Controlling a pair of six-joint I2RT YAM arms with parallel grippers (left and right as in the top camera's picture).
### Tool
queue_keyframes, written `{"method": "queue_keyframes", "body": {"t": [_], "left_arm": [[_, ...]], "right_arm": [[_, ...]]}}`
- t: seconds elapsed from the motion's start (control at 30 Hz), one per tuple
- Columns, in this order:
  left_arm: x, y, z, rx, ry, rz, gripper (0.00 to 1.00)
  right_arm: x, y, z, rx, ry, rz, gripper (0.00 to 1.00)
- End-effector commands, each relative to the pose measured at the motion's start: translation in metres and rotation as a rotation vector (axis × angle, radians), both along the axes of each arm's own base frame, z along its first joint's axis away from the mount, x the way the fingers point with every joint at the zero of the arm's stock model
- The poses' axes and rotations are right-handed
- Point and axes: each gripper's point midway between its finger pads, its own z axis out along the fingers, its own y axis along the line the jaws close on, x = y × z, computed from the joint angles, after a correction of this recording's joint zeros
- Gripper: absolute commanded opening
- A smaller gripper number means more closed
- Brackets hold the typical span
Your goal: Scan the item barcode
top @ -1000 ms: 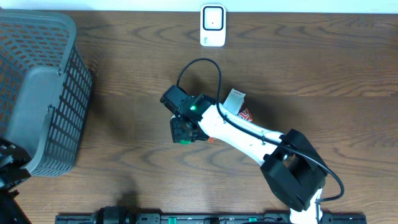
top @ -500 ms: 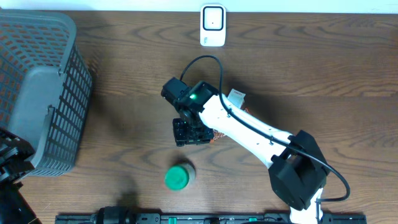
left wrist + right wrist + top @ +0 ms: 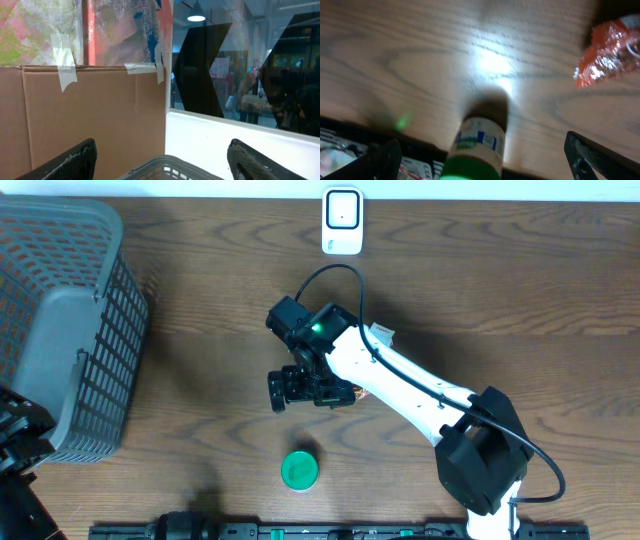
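Bottle: from overhead only its round green cap shows. It is clear of the right gripper and apart from it, on the side toward the table's near edge. The right wrist view adds what the overhead cannot. It shows the bottle's side, with a white label carrying blue and green print, too blurred to read. In this view the bottle falls in the wide gap between the two dark fingers and touches neither. The jaws stand wide and hold nothing.

A red packet lies beyond the right-hand finger. Overhead, the arm hides almost all of it. The end of a white box shows beside the arm only from above.

The white scanner sits well beyond the jaws at the far edge, and no writing on it is legible.

The left gripper is spread wide and empty. Its wrist view shows the grey basket rim just under the jaws, with taped cardboard and a window behind. Overhead the basket fills the far left of the table.
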Motion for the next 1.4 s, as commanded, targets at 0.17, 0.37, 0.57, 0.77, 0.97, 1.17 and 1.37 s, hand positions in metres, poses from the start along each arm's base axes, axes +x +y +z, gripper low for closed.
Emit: {"method": "queue_keyframes", "body": {"t": [0.17, 0.37, 0.57, 0.77, 0.97, 1.17, 1.37], "left_arm": [[-0.001, 0.001, 0.001, 0.013, 0.002, 0.013, 0.84], [-0.001, 0.001, 0.001, 0.013, 0.003, 0.013, 0.84], [-0.001, 0.001, 0.001, 0.013, 0.003, 0.012, 0.84], [-0.001, 0.001, 0.001, 0.013, 0.003, 0.013, 0.84], [-0.001, 0.001, 0.001, 0.013, 0.003, 0.013, 0.84], [-0.001, 0.001, 0.001, 0.013, 0.002, 0.013, 0.84], [-0.001, 0.001, 0.001, 0.013, 0.003, 0.013, 0.84]], "right_arm": [[-0.024, -0.013, 0.010, -0.110, -0.010, 0.112, 0.99], [-0.053, 0.003, 0.008, -0.171, -0.047, 0.119, 0.99], [-0.063, 0.007, 0.005, -0.258, -0.143, 0.064, 0.99], [-0.073, 0.006, 0.001, -0.292, -0.161, 0.033, 0.99], [-0.084, 0.005, -0.005, -0.315, -0.153, 0.009, 0.99], [-0.099, 0.010, -0.021, -0.299, -0.102, -0.031, 0.99], [-0.111, 0.023, -0.023, -0.253, -0.073, -0.028, 0.99]]}}
